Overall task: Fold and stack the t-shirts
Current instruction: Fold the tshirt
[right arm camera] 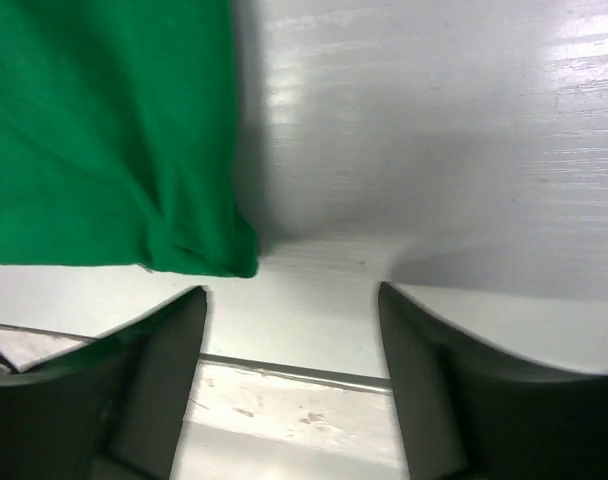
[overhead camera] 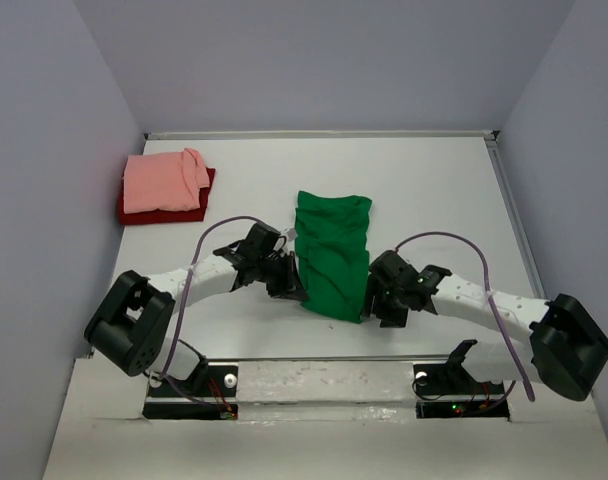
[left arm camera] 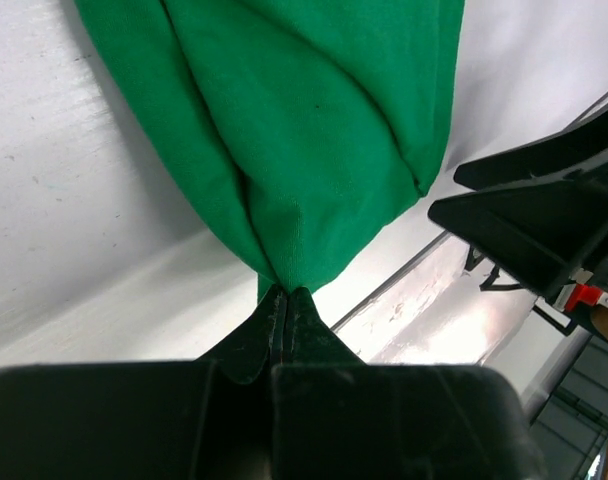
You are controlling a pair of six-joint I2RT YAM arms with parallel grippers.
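Left wrist: green t-shirt (left arm camera: pixel 314 130) in tool (left arm camera: pixel 285 296)

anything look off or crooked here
The green t-shirt is held unevenly: the left gripper is shut on its near-left corner, while the right gripper is open and the near-right corner lies free beside it. The strip is wrinkled and slightly slanted. The salmon pink t-shirt sits a bit rumpled on the dark red t-shirt.

No readable text, no labels, no brands, no numbers, no signs anywhere
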